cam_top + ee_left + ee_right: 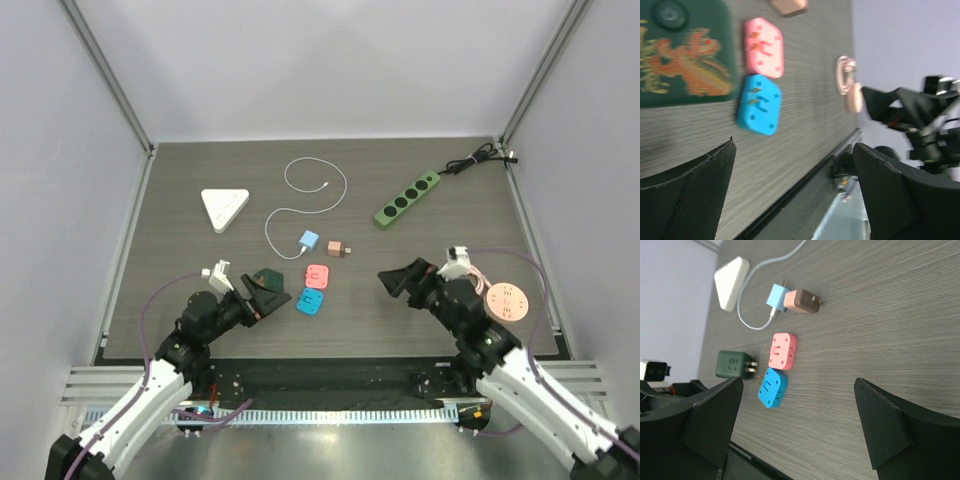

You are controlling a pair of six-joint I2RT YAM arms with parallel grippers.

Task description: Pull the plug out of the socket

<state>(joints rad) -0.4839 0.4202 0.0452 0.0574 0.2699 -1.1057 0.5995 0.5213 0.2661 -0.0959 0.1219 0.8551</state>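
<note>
L pincer (794,145) & R pincer (799,381) gape wide (pink adapter (319,274) touches blue adapter (310,300)).

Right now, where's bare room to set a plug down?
Bare: near-centre patch between the blue adapter and the right fingers; far-left corner behind the white charger. Crowded: middle, where the pink adapter, white cable and green adapter cluster.

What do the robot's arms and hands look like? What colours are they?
The left arm and right arm are white low down, black higher up. A thin purple cable loops beside each, and a small white camera box sits on each wrist. The left hand and right hand are black, each with two wedge-shaped fingers.
</note>
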